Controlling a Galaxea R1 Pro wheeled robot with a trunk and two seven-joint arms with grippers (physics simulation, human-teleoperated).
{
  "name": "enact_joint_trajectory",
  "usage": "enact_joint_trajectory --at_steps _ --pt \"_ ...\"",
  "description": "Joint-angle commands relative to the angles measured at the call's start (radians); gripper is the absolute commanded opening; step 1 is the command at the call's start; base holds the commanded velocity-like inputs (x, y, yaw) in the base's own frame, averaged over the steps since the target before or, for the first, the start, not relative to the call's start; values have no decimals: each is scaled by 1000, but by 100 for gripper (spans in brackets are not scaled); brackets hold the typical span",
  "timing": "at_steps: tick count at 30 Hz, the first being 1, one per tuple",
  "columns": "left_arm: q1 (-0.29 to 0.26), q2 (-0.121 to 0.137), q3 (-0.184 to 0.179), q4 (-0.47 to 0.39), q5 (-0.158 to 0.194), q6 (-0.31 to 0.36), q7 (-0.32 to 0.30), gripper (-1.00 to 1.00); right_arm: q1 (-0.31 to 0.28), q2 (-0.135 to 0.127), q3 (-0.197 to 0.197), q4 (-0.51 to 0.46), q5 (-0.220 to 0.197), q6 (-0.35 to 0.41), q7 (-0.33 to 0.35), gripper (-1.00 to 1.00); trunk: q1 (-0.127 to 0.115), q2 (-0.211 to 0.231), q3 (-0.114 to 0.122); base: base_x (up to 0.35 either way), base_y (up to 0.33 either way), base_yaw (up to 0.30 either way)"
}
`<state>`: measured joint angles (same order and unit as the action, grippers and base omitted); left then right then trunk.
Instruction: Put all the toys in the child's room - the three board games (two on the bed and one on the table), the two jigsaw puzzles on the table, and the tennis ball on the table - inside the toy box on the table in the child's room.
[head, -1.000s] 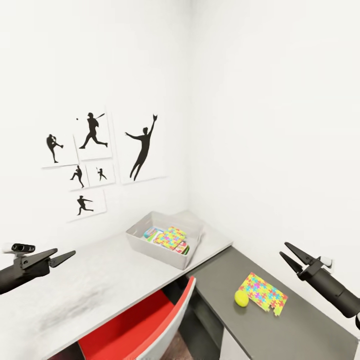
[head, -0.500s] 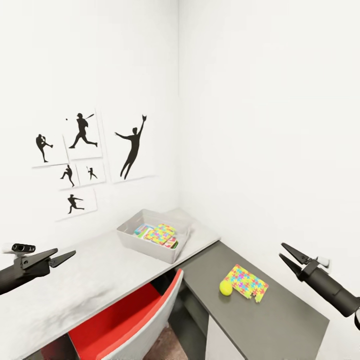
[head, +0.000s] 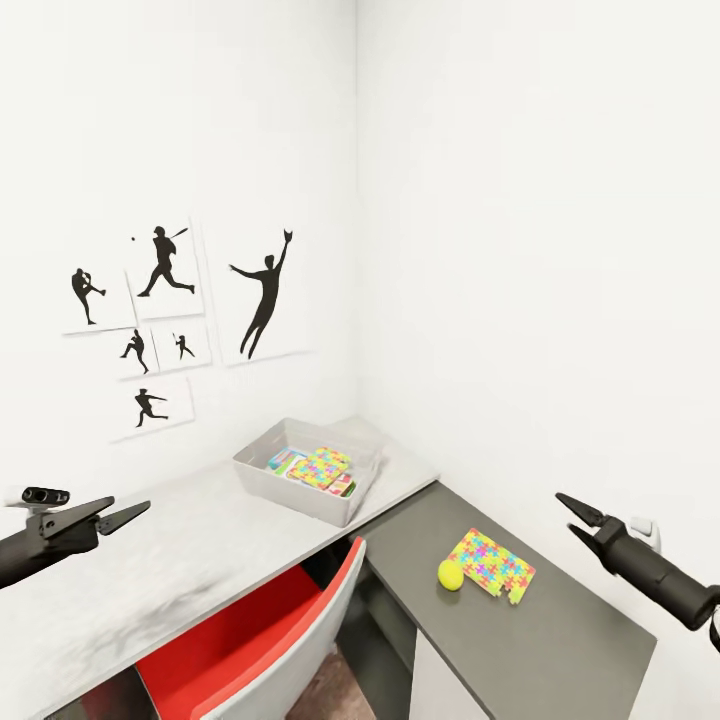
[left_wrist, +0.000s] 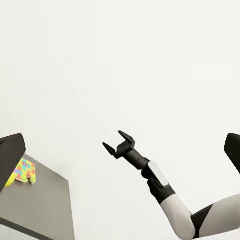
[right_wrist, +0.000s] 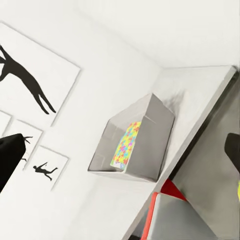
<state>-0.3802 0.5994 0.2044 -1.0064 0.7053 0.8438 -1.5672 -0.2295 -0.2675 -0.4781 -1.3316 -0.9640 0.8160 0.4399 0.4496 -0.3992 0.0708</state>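
Note:
The light grey toy box (head: 292, 492) stands on the table (head: 190, 560) near the room's corner. A jigsaw puzzle (head: 320, 466) lies on top inside it, with the edges of printed board games (head: 282, 462) showing beneath. A second jigsaw puzzle (head: 493, 563) lies on the dark grey corner section (head: 540, 640), the tennis ball (head: 450, 574) touching its near edge. My left gripper (head: 124, 513) hovers open over the table's left end. My right gripper (head: 572, 514) hangs open, right of the loose puzzle and above it. The right wrist view has the toy box (right_wrist: 150, 150) and its puzzle (right_wrist: 126, 144).
A red chair (head: 250, 630) is pushed under the table between the two sections. Black athlete pictures (head: 160, 320) hang on the left wall. White walls meet behind the toy box. The left wrist view looks across at my open right gripper (left_wrist: 119, 142) and the loose puzzle (left_wrist: 24, 170).
The head camera swung first, sliding the whole scene left, then held still. My right gripper dipped slightly and turned. The toys and the left gripper have not moved.

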Motion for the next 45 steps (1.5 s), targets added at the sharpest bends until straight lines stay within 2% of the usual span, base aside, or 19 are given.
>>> enact_joint_trajectory --at_steps 1,6,10,19,28,45 --pt "0 0 0 0 0 11 -4 100 -1 5 -1 -3 1 6 3 100 0 -1 0 0 0 0" --pt "0 1 0 0 0 11 -4 100 -1 34 3 -18 1 7 1 100 0 -1 0 0 0 -2" --pt "0 2 0 0 0 11 -4 100 -1 41 6 -33 0 8 -1 100 0 -1 0 0 0 -101" --pt "0 2 3 1 0 11 -4 100 -1 43 10 -38 -1 8 -1 100 0 -1 0 0 0 -238" --pt "0 2 24 2 0 11 -4 100 -1 44 10 -37 -1 9 -1 100 0 -1 0 0 60 -271" --pt "0 3 28 2 0 11 -4 100 -1 45 10 -30 0 8 0 100 0 -1 0 0 48 -273"
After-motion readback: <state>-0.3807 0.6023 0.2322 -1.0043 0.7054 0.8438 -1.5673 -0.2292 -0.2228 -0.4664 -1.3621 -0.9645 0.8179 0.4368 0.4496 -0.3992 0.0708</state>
